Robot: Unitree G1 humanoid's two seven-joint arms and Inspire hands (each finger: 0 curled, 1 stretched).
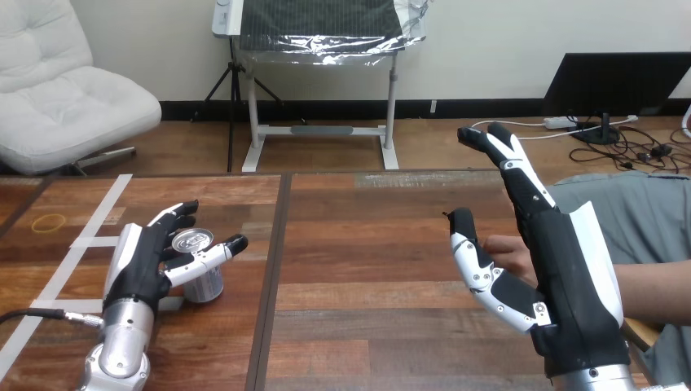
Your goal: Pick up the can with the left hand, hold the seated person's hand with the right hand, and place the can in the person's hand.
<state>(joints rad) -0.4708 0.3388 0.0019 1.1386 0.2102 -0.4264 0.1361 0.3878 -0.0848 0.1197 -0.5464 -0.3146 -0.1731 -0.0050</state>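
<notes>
Can (205,285) sits upright on the table (367,269), loosely bracketed by the left hand (147,257), fingers spread, thumb across its front at three o'clock. Right hand (570,277) wide open, pointing twelve; person's hand (512,249) at its nine o'clock.

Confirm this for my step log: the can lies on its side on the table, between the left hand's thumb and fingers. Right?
Not quite. In the head view the can stands upright on the table, not on its side, between the thumb and fingers of the left hand.
</notes>
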